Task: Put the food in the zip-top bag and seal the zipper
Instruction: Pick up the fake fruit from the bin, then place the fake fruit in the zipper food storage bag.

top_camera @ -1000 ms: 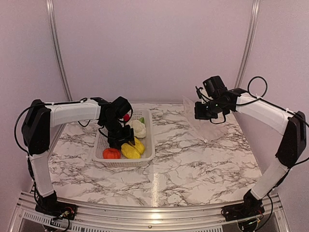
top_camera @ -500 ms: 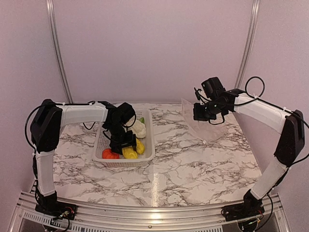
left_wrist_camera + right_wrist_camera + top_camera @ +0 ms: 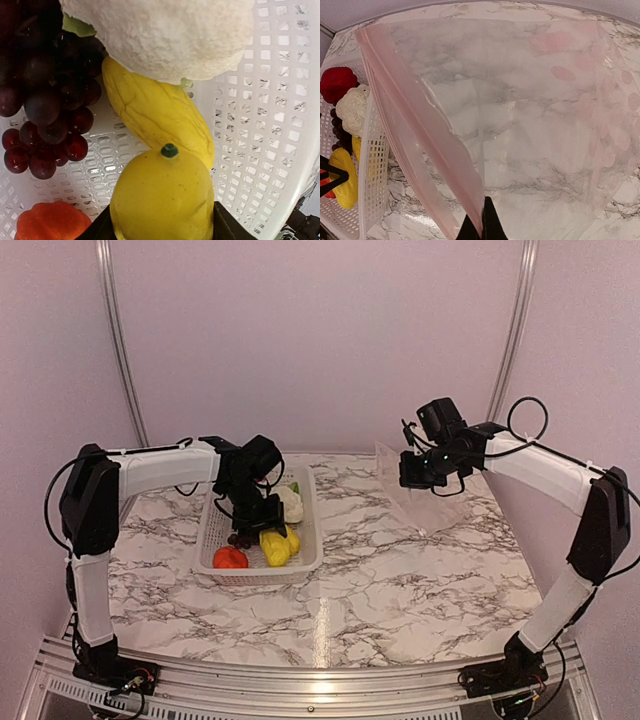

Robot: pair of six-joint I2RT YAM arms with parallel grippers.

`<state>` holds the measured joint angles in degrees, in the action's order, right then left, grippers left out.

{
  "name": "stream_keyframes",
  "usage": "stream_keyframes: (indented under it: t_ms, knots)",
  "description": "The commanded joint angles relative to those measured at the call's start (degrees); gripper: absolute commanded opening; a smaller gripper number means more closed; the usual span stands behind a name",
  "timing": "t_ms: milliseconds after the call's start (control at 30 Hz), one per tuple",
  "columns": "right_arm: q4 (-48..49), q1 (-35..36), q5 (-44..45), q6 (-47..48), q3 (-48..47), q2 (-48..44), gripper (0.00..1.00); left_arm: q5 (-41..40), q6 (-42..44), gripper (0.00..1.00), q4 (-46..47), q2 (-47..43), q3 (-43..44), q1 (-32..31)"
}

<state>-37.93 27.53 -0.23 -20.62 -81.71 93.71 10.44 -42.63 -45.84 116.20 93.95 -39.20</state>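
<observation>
The food lies in a white perforated basket (image 3: 313, 532). In the left wrist view my left gripper (image 3: 160, 226) is shut on a round yellow piece (image 3: 162, 195) with a green stem tip, one black finger on each side. Behind it lie a longer yellow piece (image 3: 155, 112), the white cauliflower (image 3: 165, 35), dark grapes (image 3: 45, 100) and an orange fruit (image 3: 50, 222). The red pepper (image 3: 337, 82) shows at the basket's far end. My right gripper (image 3: 482, 205) is shut on the pink zipper (image 3: 420, 130) of the clear zip-top bag (image 3: 535, 125), which hangs over the table at the right (image 3: 415, 495).
The basket (image 3: 270, 125) stands left of the marble table's (image 3: 380, 580) middle. The bag's lower corner rests on the table at the back right. Pale walls and two metal posts close off the back.
My left gripper has closed around the round yellow piece and shifted a little toward the back of the basket. The right arm and the bag have hardly moved.
</observation>
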Motion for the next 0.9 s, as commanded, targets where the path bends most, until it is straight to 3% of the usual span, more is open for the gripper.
stream_keyframes:
  t_ms: [0, 200, 500, 867]
  knots:
    - [0.0, 0.7, -4.1, -0.8, -0.5, -2.3, 0.00, -3.2, 4.8, 0.48, -0.2, -6.5, 2.5, -0.5]
    - [-3.2, 2.1, -7.4, -0.9, -4.0, -1.3, 0.00, -7.4, 8.6, 0.46, 13.5, -11.5, 5.2, -1.9]
    - [-6.0, 3.3, -9.6, -3.1, -8.1, -1.3, 0.00, -12.8, 8.9, 0.44, 52.1, -17.9, -1.7, -6.7]
    - [-6.8, 2.5, -13.3, -4.6, -12.3, 0.0, 0.00, -9.2, 7.5, 0.37, 61.4, -6.7, 8.3, -10.8]
